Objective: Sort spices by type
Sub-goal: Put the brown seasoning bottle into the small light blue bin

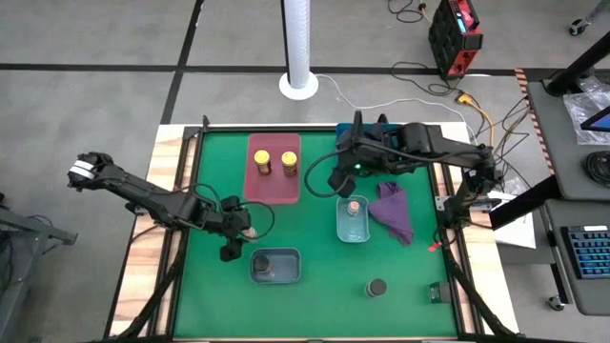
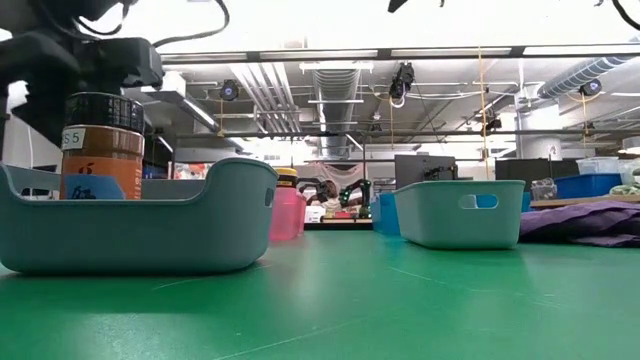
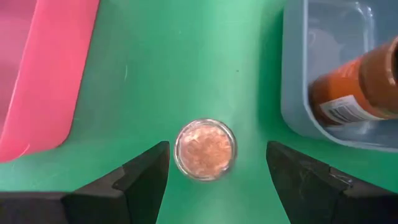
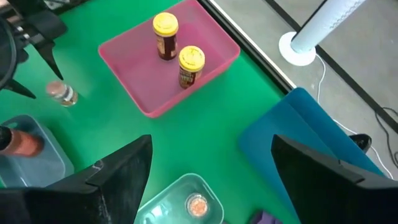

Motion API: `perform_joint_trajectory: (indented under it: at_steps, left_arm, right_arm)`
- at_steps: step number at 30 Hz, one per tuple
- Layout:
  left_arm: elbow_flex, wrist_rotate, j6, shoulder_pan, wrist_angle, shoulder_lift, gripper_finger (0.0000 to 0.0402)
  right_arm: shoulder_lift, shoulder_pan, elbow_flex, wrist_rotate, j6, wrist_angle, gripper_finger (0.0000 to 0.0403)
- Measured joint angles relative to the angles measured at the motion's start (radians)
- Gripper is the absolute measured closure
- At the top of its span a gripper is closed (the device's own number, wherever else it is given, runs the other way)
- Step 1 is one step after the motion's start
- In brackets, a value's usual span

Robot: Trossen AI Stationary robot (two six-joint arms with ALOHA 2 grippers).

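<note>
My left gripper (image 3: 214, 174) hangs spread wide over a tiny pinkish-tan jar (image 3: 205, 149) — fingers either side, not touching — left of centre in the high view, between the pink tray (image 1: 274, 189) and the grey tray (image 1: 276, 278). My right gripper (image 4: 208, 171) is open too, above the clear tray (image 1: 353, 232) holding the other pinkish jar (image 1: 354, 206). Two yellow-lidded jars (image 1: 274, 163) stand in the pink tray; a dark-lidded jar (image 2: 102, 146) stands in the grey one.
</note>
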Motion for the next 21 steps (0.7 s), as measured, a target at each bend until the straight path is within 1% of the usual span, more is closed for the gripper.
perform_joint_trajectory:
  at_steps: [9, 14, 21]
  left_arm:
    - [-0.076, -0.005, -0.025, 0.0, 0.103, 0.005, 0.015]
    - [-0.114, -0.046, -0.027, 0.0, 0.184, 0.005, 0.015]
    - [-0.139, -0.051, -0.051, 0.0, 0.202, 0.005, 0.015]
  right_arm:
    - [0.001, 0.0, -0.028, 0.001, 0.018, 0.012, 0.0084]
    - [0.001, 0.0, -0.032, 0.025, 0.018, 0.034, 0.0075]
    - [0.001, 0.0, -0.032, 0.036, 0.018, 0.042, 0.008]
